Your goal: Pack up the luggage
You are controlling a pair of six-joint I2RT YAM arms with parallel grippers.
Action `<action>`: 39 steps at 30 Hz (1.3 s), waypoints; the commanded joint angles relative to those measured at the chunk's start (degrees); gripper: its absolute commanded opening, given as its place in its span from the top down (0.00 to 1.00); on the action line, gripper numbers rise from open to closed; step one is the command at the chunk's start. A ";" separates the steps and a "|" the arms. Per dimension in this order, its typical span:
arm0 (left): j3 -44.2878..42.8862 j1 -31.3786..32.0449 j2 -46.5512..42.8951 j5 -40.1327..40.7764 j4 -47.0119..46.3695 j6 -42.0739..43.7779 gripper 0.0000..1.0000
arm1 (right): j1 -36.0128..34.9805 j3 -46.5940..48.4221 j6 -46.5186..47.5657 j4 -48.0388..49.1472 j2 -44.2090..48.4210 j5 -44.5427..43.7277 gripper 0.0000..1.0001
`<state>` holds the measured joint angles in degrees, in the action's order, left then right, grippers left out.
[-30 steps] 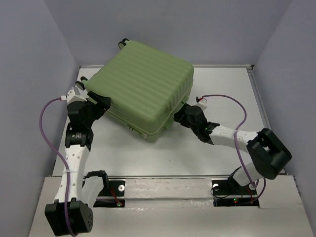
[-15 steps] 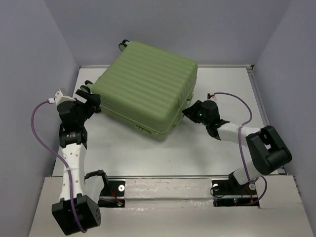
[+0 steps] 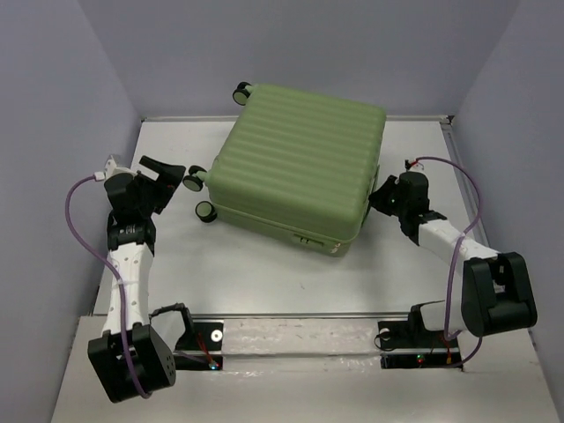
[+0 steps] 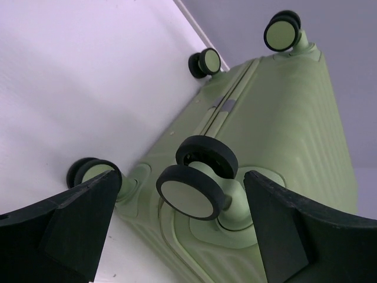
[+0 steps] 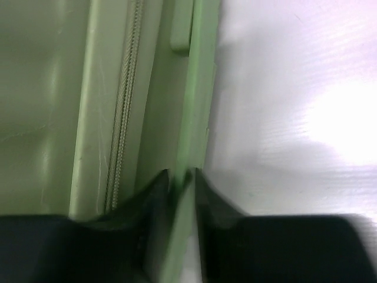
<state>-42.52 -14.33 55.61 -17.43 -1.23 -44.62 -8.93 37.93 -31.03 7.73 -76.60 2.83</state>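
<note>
The big light-green ribbed suitcase [image 3: 300, 159] lies shut on the white bench [image 3: 264, 273]. The right tool [image 5: 182, 177] pinches its thin handle. The left tool [image 3: 172, 179] gapes wide by the black wheels [image 4: 197, 177]. I'd hold tight and lift slowly.

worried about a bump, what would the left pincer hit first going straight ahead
The left pincer would likely meet the near wheel of the luggage first, centred between its open fingers in the wrist view; depth is unclear.
</note>
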 commanded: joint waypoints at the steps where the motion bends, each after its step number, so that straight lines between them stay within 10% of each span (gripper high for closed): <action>1: -1.07 0.96 -0.59 -7.79 -3.86 -2.84 0.01 | -0.12 2.67 4.22 -2.27 3.46 -0.09 0.60; 5: -0.54 1.58 -1.30 -8.06 -5.79 -4.68 0.01 | -0.12 2.24 4.31 -5.08 6.62 -0.11 0.43; 22: -1.60 5.45 7.05 -8.94 -11.41 -9.34 0.02 | -0.12 -3.65 3.17 -14.75 27.90 7.53 0.40; 39: 2.88 7.03 9.69 -6.92 -22.31 -18.83 0.33 | -16.54 -11.03 -1.22 -15.99 39.77 10.29 0.34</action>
<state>-41.10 -8.36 66.15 -22.37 -16.62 -59.59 -18.04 28.01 -29.28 -10.59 -37.56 12.91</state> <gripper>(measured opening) 0.718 0.656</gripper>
